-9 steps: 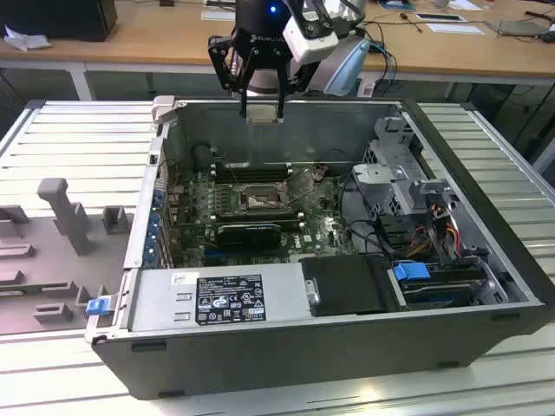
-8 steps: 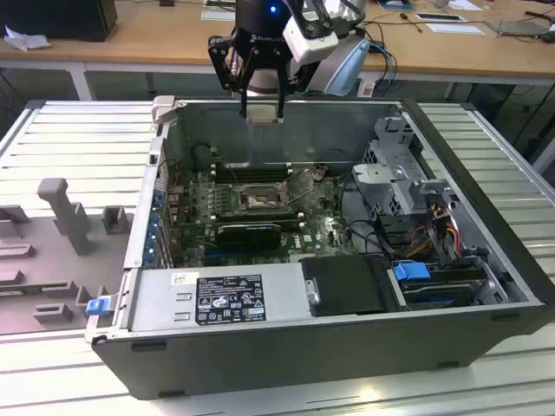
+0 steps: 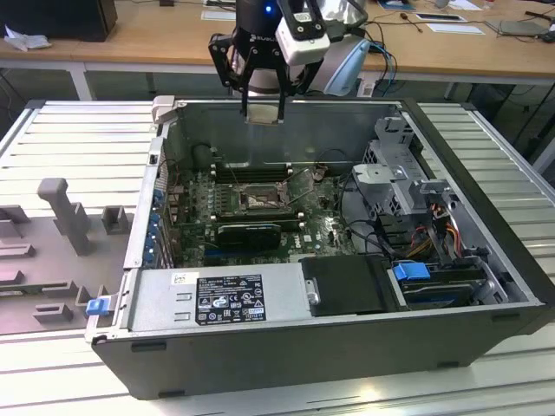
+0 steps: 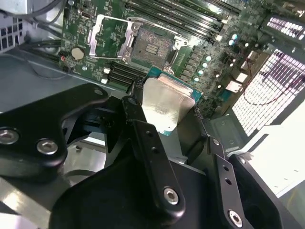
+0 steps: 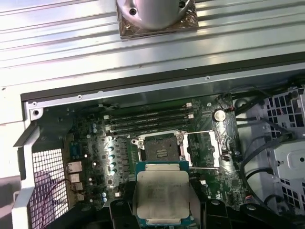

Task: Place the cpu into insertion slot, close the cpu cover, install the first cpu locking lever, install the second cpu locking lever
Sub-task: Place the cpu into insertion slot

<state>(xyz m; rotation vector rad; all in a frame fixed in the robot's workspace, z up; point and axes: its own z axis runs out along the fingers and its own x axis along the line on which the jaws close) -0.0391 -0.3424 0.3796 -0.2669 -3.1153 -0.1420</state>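
My gripper (image 3: 263,111) hangs above the board in the open computer case, shut on the cpu (image 3: 263,113). In both wrist views the cpu (image 4: 167,107) (image 5: 162,193) shows its pale silver face and green edge between two black fingers (image 4: 143,129). The insertion slot (image 3: 257,201) (image 4: 152,47) (image 5: 159,148) lies uncovered on the green board below, apart from the chip. The cpu cover (image 4: 109,38) (image 5: 202,150) is flipped open beside the slot. Thin wire locking levers (image 5: 205,167) stand released around it.
Long black memory slots (image 5: 147,119) run beside the socket. A black ribbed card (image 3: 250,232) lies nearer the front. A power supply (image 3: 217,299), a drive cage (image 3: 399,173) and cables (image 3: 434,234) fill the case's front and right. A grey fixture tray (image 3: 61,217) sits outside at the exterior view's left.
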